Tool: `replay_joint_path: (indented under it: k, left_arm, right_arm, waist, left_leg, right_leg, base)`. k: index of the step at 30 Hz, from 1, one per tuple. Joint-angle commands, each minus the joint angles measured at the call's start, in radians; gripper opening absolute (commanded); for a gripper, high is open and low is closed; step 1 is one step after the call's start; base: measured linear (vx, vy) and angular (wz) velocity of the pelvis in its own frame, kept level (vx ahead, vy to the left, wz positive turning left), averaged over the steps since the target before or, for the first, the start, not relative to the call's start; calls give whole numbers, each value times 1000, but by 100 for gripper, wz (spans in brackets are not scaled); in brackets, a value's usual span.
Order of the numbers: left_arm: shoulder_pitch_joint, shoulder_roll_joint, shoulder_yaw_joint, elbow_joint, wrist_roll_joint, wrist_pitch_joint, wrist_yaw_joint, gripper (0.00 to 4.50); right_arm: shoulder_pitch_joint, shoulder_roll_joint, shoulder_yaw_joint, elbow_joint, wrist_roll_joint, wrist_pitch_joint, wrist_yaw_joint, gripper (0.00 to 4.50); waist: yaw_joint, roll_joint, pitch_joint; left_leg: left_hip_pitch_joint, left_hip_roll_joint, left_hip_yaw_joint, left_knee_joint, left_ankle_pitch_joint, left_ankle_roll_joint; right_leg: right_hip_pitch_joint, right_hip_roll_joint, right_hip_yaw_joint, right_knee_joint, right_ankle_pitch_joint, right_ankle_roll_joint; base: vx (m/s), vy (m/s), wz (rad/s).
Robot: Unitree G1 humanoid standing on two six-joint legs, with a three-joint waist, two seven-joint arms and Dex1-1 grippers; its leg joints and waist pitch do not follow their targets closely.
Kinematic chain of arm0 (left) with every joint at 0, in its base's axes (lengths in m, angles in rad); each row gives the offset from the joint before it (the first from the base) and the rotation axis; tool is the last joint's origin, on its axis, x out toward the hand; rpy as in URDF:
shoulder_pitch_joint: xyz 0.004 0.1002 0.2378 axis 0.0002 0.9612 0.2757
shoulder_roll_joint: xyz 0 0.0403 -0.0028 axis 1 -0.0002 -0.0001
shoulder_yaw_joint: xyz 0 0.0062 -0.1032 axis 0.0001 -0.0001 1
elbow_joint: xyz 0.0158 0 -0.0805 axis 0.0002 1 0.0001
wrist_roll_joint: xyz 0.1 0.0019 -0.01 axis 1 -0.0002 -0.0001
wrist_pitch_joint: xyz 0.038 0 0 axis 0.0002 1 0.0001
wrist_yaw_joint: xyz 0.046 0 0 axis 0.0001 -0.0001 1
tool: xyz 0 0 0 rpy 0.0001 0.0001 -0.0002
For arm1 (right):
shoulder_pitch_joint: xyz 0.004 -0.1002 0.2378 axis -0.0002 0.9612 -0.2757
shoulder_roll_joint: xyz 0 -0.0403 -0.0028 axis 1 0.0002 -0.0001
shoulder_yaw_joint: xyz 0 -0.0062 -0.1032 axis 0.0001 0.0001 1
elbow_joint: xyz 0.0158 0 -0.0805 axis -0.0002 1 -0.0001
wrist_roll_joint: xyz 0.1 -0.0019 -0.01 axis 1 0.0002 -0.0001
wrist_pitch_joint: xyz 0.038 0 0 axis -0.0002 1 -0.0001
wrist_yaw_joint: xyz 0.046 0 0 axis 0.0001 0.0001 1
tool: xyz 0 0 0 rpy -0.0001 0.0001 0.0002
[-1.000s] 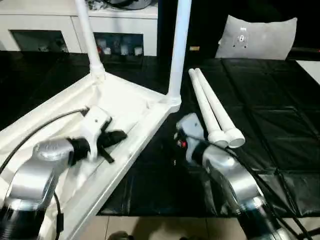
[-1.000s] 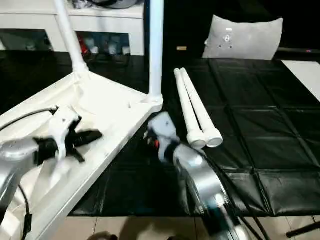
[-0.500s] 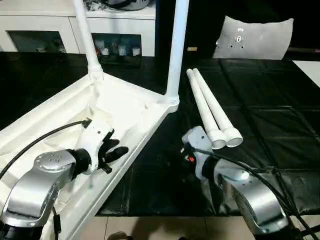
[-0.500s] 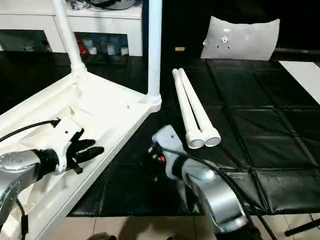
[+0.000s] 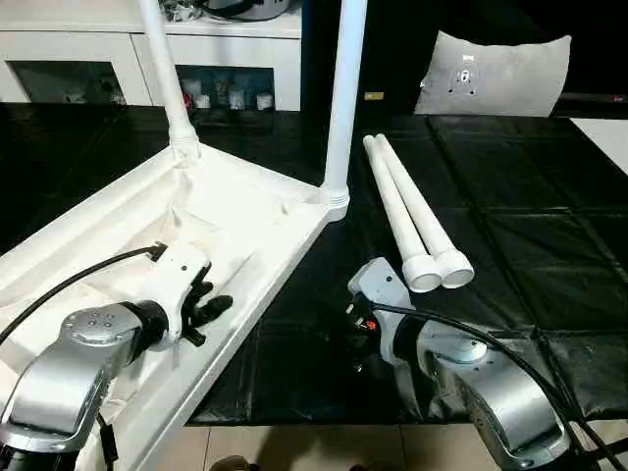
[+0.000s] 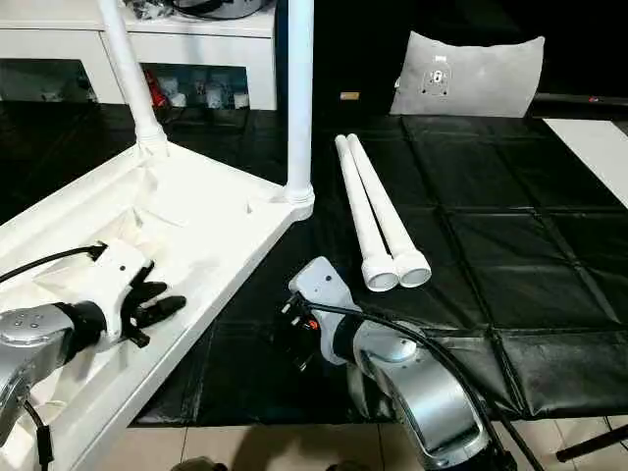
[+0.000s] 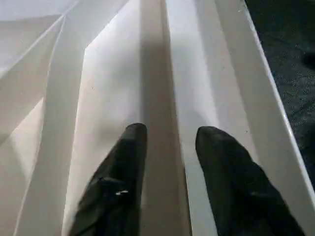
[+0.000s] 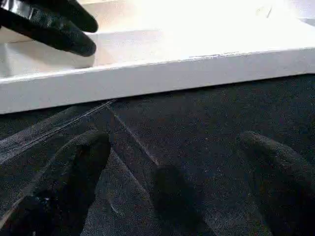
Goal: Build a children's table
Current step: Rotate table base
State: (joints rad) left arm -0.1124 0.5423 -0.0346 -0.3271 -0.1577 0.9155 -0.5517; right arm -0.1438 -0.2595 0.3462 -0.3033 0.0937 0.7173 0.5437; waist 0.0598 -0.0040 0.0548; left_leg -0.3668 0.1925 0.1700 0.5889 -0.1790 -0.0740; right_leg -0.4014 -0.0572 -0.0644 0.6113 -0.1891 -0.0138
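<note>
White plastic children's table (image 5: 245, 211) lies upside down on black floor mats (image 5: 510, 235), two legs fitted, two loose legs (image 5: 412, 221) beside; we see our left claw (image 5: 208, 306) part, empty, while our right claw (image 6: 294, 339) gapes wide, drawn back.

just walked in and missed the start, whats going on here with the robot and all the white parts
A humanoid robot is putting together a white children's table. The table top lies upside down on the black mat with two legs already standing in its far corner sockets. Two more loose legs lie side by side on the mat. The left gripper hovers open over the top's ribbed underside, holding nothing. The right gripper is wide open above the mat beside the top's edge, also empty.
</note>
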Motion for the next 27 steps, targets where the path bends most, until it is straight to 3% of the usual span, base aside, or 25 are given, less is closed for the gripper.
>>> replay_joint_path:
  k: [1, 3, 7, 8, 11, 15, 21, 22, 24, 27]
  left_arm:
    - [-9, 3, 14, 13, 0, -6, 11, 156]
    - [-10, 4, 11, 20, 0, -5, 12, 122]
    - [-13, 6, 5, 32, -1, -1, 13, 112]
    - [-14, 7, 3, 36, -1, 2, 12, 85]
    - [-20, 25, -22, 57, 12, 14, 5, 75]
    - [-34, 28, -36, 89, 25, 9, 10, 34]
    - [-135, -35, -25, 194, 18, -30, 41, 12]
    - [-185, -71, -14, 266, 21, -59, 70, 12]
    - [-262, -112, -3, 393, 35, -119, 115, 12]
    - [-330, -151, 24, 514, 36, -186, 162, 12]
  right_arm:
    - [4, -8, 4, -22, 8, 15, -2, 450]
    - [2, -12, 8, -24, 5, 15, 0, 450]
    - [5, -13, 10, -37, 19, 26, 11, 450]
    - [7, -14, 12, -42, 25, 30, 18, 450]
    - [11, -26, 22, -57, 37, 45, 37, 450]
    - [11, -34, 23, -60, 32, 42, 34, 450]
    - [1, -29, 4, -57, 28, 44, 8, 450]
    - [-3, -30, -3, -51, 25, 40, 1, 450]
    - [-7, -34, -12, -43, 16, 31, -11, 450]
    - [-9, -37, -16, -36, 11, 22, -17, 450]
  waist:
    - [0, 7, -52]
    - [0, 11, -52]
    - [0, 10, -54]
    - [1, 12, -54]
    - [1, 11, -54]
    - [0, 13, -52]
    - [1, 14, -52]
    - [0, 12, -51]
    - [4, 12, -54]
    - [4, 5, -55]
  left_leg:
    - [10, 29, -16, -74, -274, -17]
    - [11, 29, -16, -74, -275, -20]
    - [10, 28, -16, -73, -269, -18]
    - [11, 29, -16, -73, -266, -18]
    - [11, 30, -16, -74, -265, -17]
    - [11, 28, -17, -73, -278, -21]
    - [19, 25, -17, -71, -304, -23]
    - [17, 24, -17, -71, -309, -24]
    - [24, 24, -17, -67, -313, -26]
    - [8, 20, -20, -70, -286, -20]
  right_leg:
    - [35, -66, 53, -92, -369, -83]
    - [35, -66, 53, -90, -355, -89]
    - [38, -65, 53, -89, -341, -91]
    - [38, -66, 53, -88, -334, -94]
    - [39, -65, 53, -86, -321, -98]
    - [39, -67, 53, -90, -354, -93]
    - [33, -66, 50, -101, -407, -78]
    - [34, -65, 49, -102, -416, -74]
    - [30, -67, 49, -104, -421, -68]
    - [44, -69, 46, -104, -417, -48]
  base:
    - [0, 0, 0]
    - [0, 0, 0]
    - [0, 0, 0]
    - [0, 0, 0]
    - [0, 0, 0]
    - [0, 0, 0]
    - [0, 0, 0]
    - [0, 0, 0]
    - [0, 0, 0]
    - [0, 0, 0]
